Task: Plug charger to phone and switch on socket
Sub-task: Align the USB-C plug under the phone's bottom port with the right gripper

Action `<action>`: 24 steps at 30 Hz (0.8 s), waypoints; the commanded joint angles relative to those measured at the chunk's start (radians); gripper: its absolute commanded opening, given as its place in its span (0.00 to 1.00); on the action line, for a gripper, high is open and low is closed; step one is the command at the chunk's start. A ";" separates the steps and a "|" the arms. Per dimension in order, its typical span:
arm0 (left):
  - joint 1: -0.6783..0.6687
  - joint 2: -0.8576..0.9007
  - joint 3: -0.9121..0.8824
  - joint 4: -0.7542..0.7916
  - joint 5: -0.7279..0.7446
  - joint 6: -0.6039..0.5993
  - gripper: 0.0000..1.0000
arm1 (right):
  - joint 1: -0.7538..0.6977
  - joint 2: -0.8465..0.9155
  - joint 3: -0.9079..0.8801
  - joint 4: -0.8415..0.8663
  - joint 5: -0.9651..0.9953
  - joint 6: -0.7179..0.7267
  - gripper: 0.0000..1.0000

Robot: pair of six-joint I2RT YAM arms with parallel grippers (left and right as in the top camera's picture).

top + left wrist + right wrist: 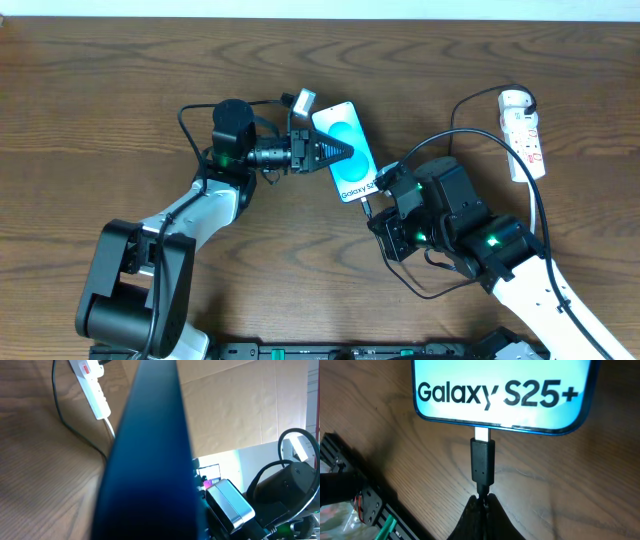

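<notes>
The phone (343, 150) is held above the wooden table with its blue-teal screen up; it fills the top of the right wrist view (502, 395) and shows edge-on in the left wrist view (150, 460). My left gripper (338, 152) is shut on the phone's left side. My right gripper (482, 500) is shut on the charger cable just behind its black plug (483, 465). The plug's silver tip touches the phone's bottom port. The charger cable (480, 135) runs to the white power strip (524, 132) at the far right, where the black adapter (525, 100) sits.
The power strip also shows in the left wrist view (92, 385), with its white cord and the black cable (65, 415) beside it. A black rail (355, 495) runs along the table's front edge.
</notes>
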 commanded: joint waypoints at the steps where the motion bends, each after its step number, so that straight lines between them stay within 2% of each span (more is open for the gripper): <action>1: -0.001 -0.004 0.003 0.010 0.026 0.022 0.08 | 0.005 -0.001 0.002 0.011 -0.009 -0.014 0.01; 24: -0.001 -0.004 0.002 0.010 0.051 0.071 0.07 | 0.005 -0.001 0.002 -0.004 -0.010 -0.014 0.01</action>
